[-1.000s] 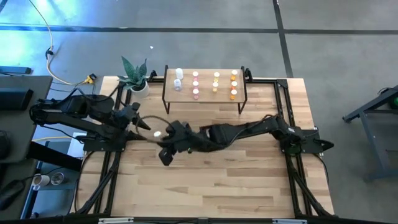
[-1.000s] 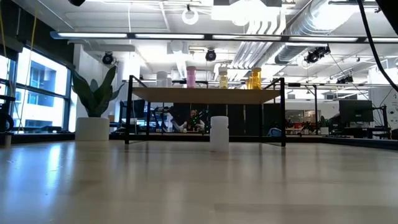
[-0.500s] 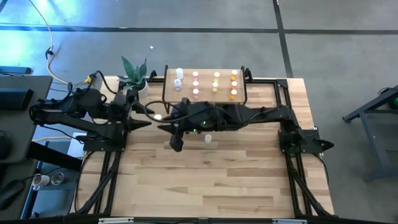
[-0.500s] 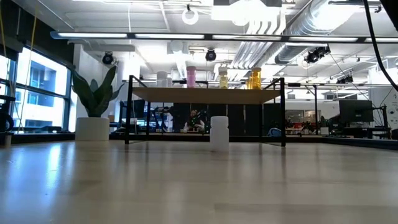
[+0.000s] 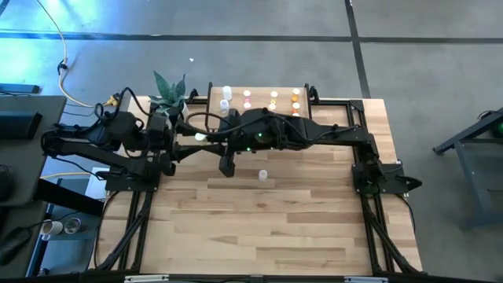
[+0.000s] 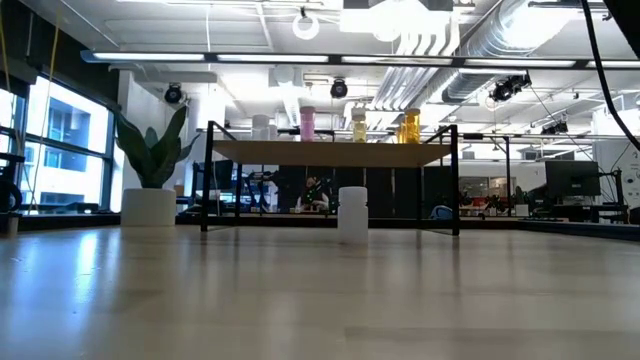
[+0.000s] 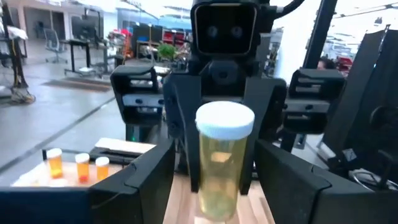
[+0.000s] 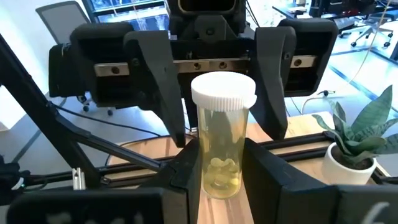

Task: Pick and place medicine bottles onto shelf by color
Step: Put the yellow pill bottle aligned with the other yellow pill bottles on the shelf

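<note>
A pale yellow medicine bottle (image 8: 222, 134) with a white cap hangs upright above the table's far left, with my right gripper (image 8: 219, 158) shut on it. My left gripper (image 5: 182, 141) faces it, open, with one finger on each side of the bottle (image 7: 221, 162) and touching nothing. The shelf (image 5: 214, 101) stands at the far edge on black legs and carries white (image 6: 262, 127), pink (image 6: 308, 124), yellow (image 6: 358, 125) and orange (image 6: 408, 126) bottles. One more bottle (image 5: 262, 174) stands upright on its base on the tabletop in front of the shelf. My right gripper pinches the pale yellow bottle's lower body (image 8: 205, 171) between its two fingers. It comes nearly level from the table's right side. The bottle stands upright in the hold, cap up, lifted clear of the table.
A potted plant (image 5: 171, 98) stands at the far left, beside the shelf. Black frame rails (image 5: 355, 118) run along the table's sides. My right arm (image 5: 314, 135) stretches across in front of the shelf. The table's near half (image 5: 259, 228) is bare wood.
My right gripper has carried the pale yellow bottle up and toward the far edge, from the table's middle to in front of my left gripper, rolling as it went. My left gripper has risen and tipped up to level. The bottle on the tabletop has come out from under my right arm.
</note>
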`<move>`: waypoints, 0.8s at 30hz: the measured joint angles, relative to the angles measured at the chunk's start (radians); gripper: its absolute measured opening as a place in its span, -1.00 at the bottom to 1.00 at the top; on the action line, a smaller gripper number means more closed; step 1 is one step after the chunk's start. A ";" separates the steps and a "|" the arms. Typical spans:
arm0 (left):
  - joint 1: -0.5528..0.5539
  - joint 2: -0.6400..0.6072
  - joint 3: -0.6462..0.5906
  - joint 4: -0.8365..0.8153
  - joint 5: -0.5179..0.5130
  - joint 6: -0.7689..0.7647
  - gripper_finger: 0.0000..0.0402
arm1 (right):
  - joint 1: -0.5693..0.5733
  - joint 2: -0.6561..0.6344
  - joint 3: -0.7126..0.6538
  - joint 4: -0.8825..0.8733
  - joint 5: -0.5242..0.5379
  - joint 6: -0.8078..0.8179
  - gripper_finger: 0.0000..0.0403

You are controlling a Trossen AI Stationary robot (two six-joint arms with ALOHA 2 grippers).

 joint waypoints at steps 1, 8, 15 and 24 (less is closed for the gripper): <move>0.000 0.005 0.000 0.012 -0.004 0.006 0.04 | -0.003 0.000 0.000 0.001 -0.001 -0.004 -0.59; 0.000 0.020 0.000 0.031 -0.043 0.015 0.04 | -0.024 0.000 0.000 -0.004 -0.052 -0.007 -0.59; 0.000 0.021 0.000 0.037 -0.078 0.015 -0.11 | -0.032 0.000 0.000 0.002 -0.059 -0.025 -0.59; 0.000 0.020 0.000 0.045 -0.079 0.015 -0.44 | -0.057 -0.012 0.000 -0.004 -0.086 -0.026 -0.59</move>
